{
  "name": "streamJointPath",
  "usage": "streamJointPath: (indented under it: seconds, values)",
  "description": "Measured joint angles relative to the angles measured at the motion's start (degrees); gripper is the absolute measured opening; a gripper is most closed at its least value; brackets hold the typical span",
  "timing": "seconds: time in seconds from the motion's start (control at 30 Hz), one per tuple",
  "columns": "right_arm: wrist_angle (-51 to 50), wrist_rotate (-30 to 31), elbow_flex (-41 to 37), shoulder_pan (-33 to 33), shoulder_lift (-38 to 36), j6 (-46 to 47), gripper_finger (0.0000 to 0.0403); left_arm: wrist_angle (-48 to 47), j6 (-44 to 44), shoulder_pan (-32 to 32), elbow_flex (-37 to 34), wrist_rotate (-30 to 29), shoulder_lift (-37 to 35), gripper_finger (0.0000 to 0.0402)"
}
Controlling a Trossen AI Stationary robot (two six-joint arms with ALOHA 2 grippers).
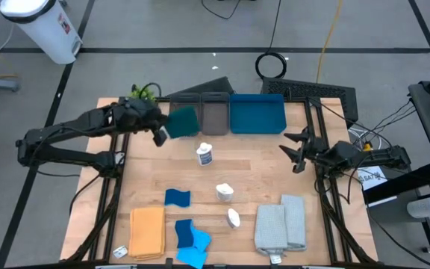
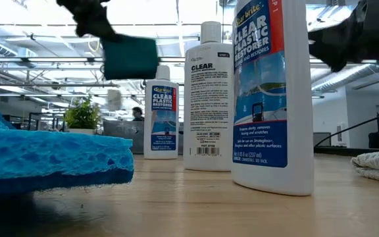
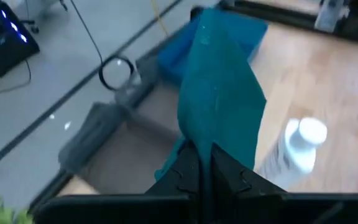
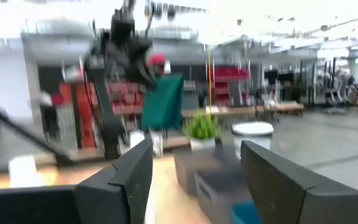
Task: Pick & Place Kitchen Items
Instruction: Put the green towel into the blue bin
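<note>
- At the far left of the bench [image 1: 155,187], the left hand [image 1: 160,135] is pinched tight on a dark green cloth [image 1: 183,121], which hangs from its fingertips above the bench, just beside the grey trays [image 1: 213,116].
- Behind that hand, at the bench's back edge, stands a small potted plant [image 1: 143,92].
- Just right of the cloth sit the grey trays and then a blue tray [image 1: 257,113], side by side.
- Near the left hand, toward the bench's middle, a white bottle [image 1: 204,155] stands upright; two more bottles [image 1: 225,192] stand farther toward the front.
- Well in front of the left hand lie an orange cloth [image 1: 148,232] and blue sponges [image 1: 189,237].
- In front of the right hand lie folded grey cloths [image 1: 281,223].
- At the right edge, the right hand [image 1: 295,153] hovers with its fingers spread wide, holding nothing, well apart from the trays.
</note>
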Motion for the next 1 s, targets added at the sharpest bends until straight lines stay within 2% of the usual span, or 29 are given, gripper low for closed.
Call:
streamJointPath:
  seconds: [0.17,0.23,0.3,0.33,0.5,0.57,0.7,0.8,0.9,1.0]
  values:
    - [11.3,1.2,0.1,-0.5,0.7,-0.1,0.0212,1.8,3.0,2.1,4.6,0.8,5.6,0.0010]
    - [11.8,1.9,1.7,-1.4,2.7,-1.7,0.0212,1.5,4.6,2.9,6.6,2.5,9.3,0.0010]
    - [7.4,1.6,4.8,-2.8,6.3,-0.9,0.0212,2.0,7.4,3.1,9.2,5.2,13.4,0.0010]
    - [1.9,1.6,7.6,-3.7,8.8,0.1,0.0212,2.2,8.9,3.2,10.8,6.8,15.5,0.0010]
    - [-18.6,0.2,30.4,-10.3,24.1,4.3,0.0212,2.2,14.8,3.2,19.7,12.3,24.8,0.0010]
    - [-27.2,-5.5,39.5,-13.8,31.6,4.5,0.0212,1.8,16.6,2.9,23.5,14.0,28.4,0.0010]
    - [-35.8,-21.8,57.8,-21.0,46.3,0.9,0.0212,-0.3,18.5,2.5,29.5,15.2,33.9,0.0010]
    - [-42.9,-28.7,70.1,-25.6,57.0,-2.8,0.0212,-1.1,19.4,2.1,31.8,15.6,37.0,0.0010]
    - [-48.0,-36.0,79.3,-29.0,67.0,-4.5,0.0212,-1.3,20.0,1.7,32.4,16.9,38.4,0.0010]
    - [-49.4,-42.4,85.1,-30.8,74.7,-5.0,0.0212,-2.4,20.0,1.3,32.5,17.2,38.8,0.0010]
